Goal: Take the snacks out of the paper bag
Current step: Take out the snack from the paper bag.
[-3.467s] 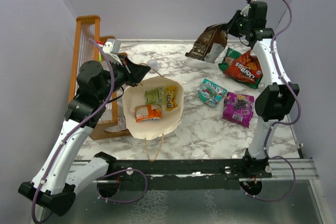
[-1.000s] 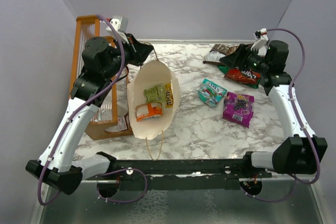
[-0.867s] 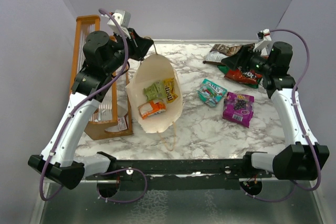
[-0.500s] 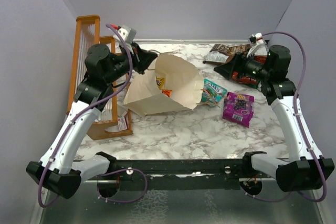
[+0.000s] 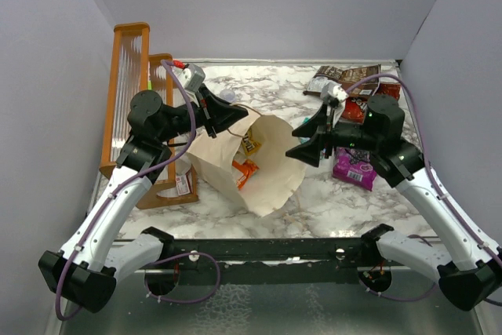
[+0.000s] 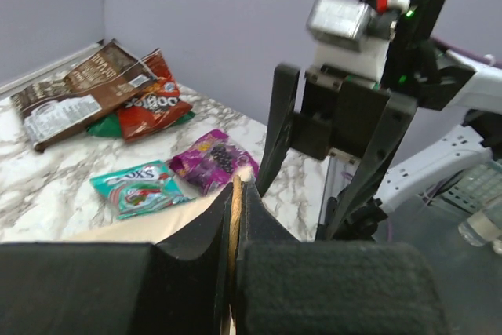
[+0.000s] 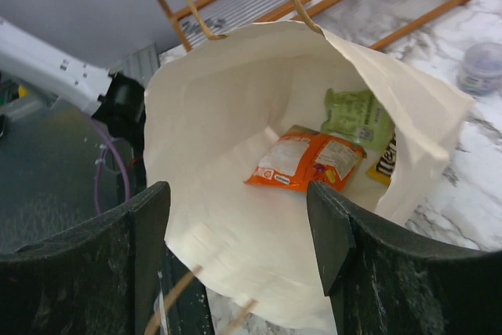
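The cream paper bag [image 5: 271, 182] hangs tilted, its mouth turned toward the right arm. My left gripper [image 5: 240, 115] is shut on one tan handle [image 6: 234, 209], which is pinched between its jaws [image 6: 235, 191]. My right gripper [image 5: 292, 145] hangs open just in front of the bag's mouth [image 7: 239, 229], holding nothing. Inside the bag lie three snacks: an orange packet [image 7: 310, 161], a green packet [image 7: 359, 119] and a yellow candy pack [image 7: 390, 164]. Out on the table are a brown chip bag [image 6: 74, 92], a red chip bag [image 6: 149, 100], a purple pouch [image 5: 351, 169] and a teal packet [image 6: 137, 187].
An orange-framed wooden rack [image 5: 129, 76] stands along the left side, right behind the bag. A small clear cup [image 7: 480, 68] sits on the marble near the bag's far side. The purple walls close in at the back and on both sides.
The bag has been tilted from upright, its mouth swinging to the right. The right arm has moved from the chip bags at the back right to the bag's mouth.
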`<control>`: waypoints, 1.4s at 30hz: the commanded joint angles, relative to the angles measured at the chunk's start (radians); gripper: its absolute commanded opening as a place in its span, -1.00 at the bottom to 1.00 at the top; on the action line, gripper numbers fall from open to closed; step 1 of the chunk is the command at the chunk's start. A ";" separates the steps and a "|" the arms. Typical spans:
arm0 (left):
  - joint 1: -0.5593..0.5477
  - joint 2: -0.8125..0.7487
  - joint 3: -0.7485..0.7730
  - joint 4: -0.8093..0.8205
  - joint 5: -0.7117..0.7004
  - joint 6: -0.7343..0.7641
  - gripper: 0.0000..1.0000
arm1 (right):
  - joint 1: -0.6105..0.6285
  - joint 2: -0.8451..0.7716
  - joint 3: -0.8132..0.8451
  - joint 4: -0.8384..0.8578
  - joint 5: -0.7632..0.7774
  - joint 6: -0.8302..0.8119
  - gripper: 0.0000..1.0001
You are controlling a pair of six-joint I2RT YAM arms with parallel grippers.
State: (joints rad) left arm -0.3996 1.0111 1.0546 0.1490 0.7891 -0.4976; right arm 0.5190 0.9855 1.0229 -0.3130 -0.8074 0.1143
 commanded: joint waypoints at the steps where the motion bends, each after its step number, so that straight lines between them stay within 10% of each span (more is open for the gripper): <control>1: 0.000 0.016 -0.003 0.195 0.114 -0.116 -1.00 | 0.138 -0.008 -0.043 0.042 0.123 -0.149 0.35; 19: -0.001 -0.054 -0.056 0.122 0.121 -0.099 -1.00 | 0.705 0.166 -0.060 0.042 0.539 -0.795 0.25; 42: -0.001 -0.106 -0.049 0.067 0.083 -0.097 -1.00 | 0.650 0.513 -0.167 0.375 0.567 -1.044 -0.10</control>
State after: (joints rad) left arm -0.3996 0.9260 0.9958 0.2001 0.8886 -0.5964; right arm 1.1793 1.4422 0.8291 0.0097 -0.2081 -0.8986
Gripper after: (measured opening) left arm 0.018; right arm 0.454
